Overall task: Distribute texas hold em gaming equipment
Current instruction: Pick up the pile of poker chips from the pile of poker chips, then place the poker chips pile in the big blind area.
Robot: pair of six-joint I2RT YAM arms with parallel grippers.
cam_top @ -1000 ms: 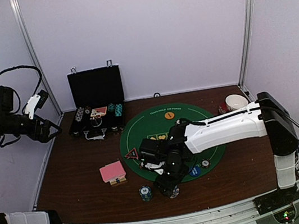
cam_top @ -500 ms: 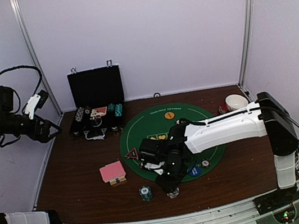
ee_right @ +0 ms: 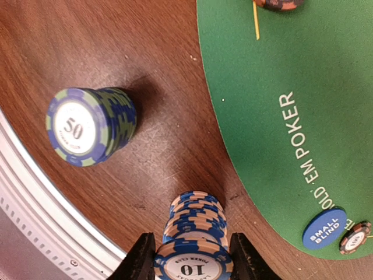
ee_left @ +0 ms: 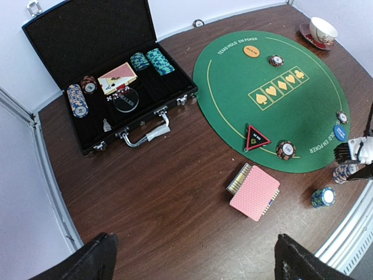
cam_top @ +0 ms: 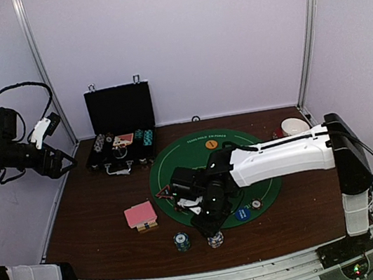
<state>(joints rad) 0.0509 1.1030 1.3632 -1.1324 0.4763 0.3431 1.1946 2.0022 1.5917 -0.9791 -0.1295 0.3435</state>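
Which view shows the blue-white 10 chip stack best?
Right wrist: the blue-white chip stack is close, its 10 readable. Top external: largely hidden under the right gripper. Left wrist: small, at the frame's edge.

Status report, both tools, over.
Left tool open, empty. Right tool clamped on 10-chip stack, beside green mat. 50-chip stack nearby, not touching.

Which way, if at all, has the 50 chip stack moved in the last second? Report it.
No. The 50 chip stack stays put just off the green poker mat's near-left edge.
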